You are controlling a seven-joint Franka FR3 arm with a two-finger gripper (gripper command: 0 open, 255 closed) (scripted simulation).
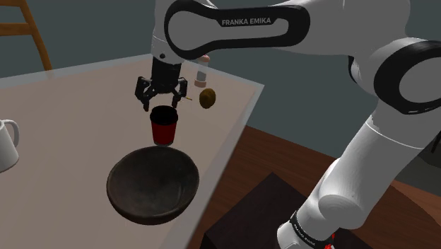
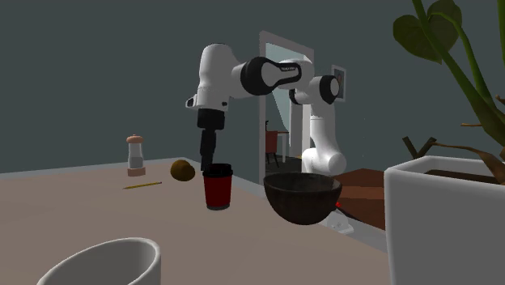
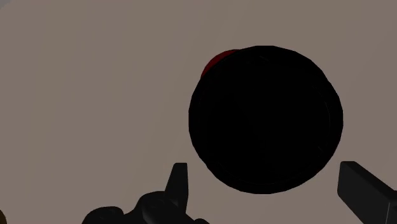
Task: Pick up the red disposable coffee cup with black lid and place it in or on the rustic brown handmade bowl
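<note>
The pale tabletop [image 1: 71,106] carries everything. The white Franka arm [image 1: 247,25] reaches out over it from its stand, elbow high, so that the wrist points straight down. The dark brown bowl [image 1: 152,187] sits empty near the tabletop's near edge in the shoulder view, mouth up and wide, which makes it an easy target. Just beside it, on the side away from that edge, the red coffee cup [image 1: 163,127] stands upright on the tabletop with its black lid [image 3: 266,119] on. In the second exterior view cup and bowl look near but apart.

The tool [image 1: 162,103] hangs directly above the cup, released. Its fingers [image 3: 180,178] are spread to either side of the lid and do not touch it.

I judge this to be the line-up before a descent. The vertical pose suits gripping the cup's sides from above, and the tool would need to drop further so the fingers straddle the red wall under the lid.

Farther back, a brown fruit [image 1: 207,98] and a small shaker [image 2: 136,155] stand well clear of the short path to the bowl.
</note>
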